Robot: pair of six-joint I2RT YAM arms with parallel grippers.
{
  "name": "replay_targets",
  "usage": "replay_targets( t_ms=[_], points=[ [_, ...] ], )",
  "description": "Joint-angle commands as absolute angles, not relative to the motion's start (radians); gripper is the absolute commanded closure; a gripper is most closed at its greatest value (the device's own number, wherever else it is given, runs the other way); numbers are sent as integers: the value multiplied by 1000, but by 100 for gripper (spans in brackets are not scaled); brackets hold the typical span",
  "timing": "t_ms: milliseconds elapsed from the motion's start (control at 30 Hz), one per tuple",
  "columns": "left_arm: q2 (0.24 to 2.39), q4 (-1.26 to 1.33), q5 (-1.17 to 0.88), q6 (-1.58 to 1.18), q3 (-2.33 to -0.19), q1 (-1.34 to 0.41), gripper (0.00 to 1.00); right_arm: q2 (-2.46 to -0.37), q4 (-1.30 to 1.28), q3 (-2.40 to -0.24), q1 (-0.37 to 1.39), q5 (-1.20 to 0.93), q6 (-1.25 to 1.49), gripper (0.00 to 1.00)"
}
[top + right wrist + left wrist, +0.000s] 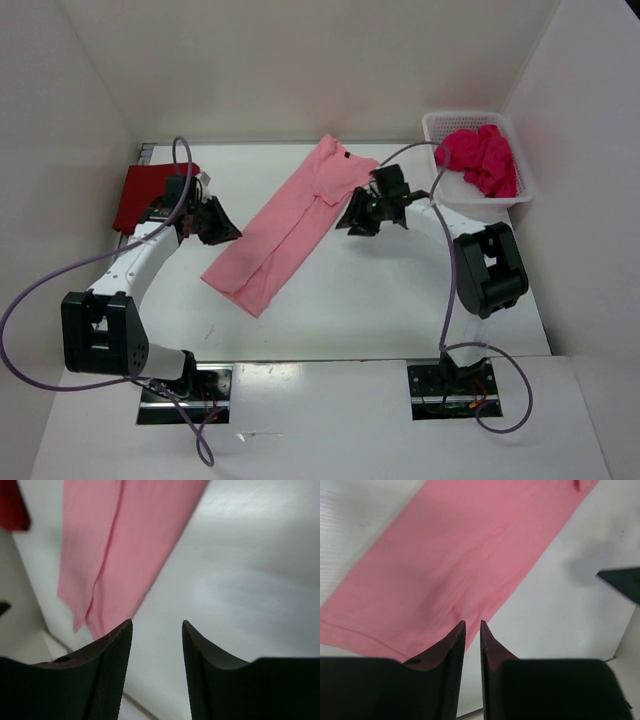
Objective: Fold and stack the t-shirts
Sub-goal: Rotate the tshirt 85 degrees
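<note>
Fingers (pixel 115 645) beside light pink shirt (pixel 290 225)

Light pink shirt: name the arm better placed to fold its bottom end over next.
Probably left. The left gripper hovers beside the light pink shirt's lower end, jaws nearly closed and empty. The right gripper sits beside the collar end, jaws open.

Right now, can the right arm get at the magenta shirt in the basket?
Probably yes. The magenta shirt lies heaped in the open-topped white basket, to the right of the right end effector, which is open and empty beside the light pink shirt. Nothing covers it; only the basket wall needs clearing.
</note>
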State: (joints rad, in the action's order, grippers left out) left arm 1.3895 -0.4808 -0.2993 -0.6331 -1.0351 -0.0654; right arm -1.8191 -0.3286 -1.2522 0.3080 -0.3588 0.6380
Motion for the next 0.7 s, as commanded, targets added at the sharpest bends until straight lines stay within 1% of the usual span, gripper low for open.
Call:
replay_targets(
  t_ms=[0, 67, 200, 233, 333, 367, 433, 467, 533, 567, 667],
  points=[
    [1390, -489, -308, -580, -1052, -15, 75, -1770, -146, -1115, 452, -460, 741, 49],
    [1399, -489, -308, -571, -1042, 9, 74, -1791, -98, -1092, 532, -451, 781, 49],
    [1399, -499, -308, -549, -1032, 18, 74, -1893, 75, -1075, 557, -497, 935, 51],
    [1399, -499, -308, -549, -1023, 18, 72, -1931, 86, -1103, 571, -474, 962, 53],
    [1399, -499, -322, -549, -1014, 28, 70, -1988, 63, -1182, 597, -427, 962, 54],
    [1399, -499, -322, -549, -1014, 28, 70, -2024, 52, -1202, 606, -414, 962, 59],
    [1399, -489, -333, -549, -1003, 28, 70, -2060, 29, -1247, 606, -405, 971, 65],
    [1399, -489, -342, -549, -1003, 28, 69, -2089, 17, -1259, 606, -405, 971, 71],
    [1399, -480, -342, -540, -991, 28, 69, -2101, 17, -1259, 606, -388, 971, 75],
    [1399, -480, -342, -529, -979, 28, 69, -2102, 40, -1235, 592, -400, 971, 83],
    [1390, -480, -318, -520, -968, 5, 68, -2060, 39, -1166, 557, -426, 948, 95]
  ],
)
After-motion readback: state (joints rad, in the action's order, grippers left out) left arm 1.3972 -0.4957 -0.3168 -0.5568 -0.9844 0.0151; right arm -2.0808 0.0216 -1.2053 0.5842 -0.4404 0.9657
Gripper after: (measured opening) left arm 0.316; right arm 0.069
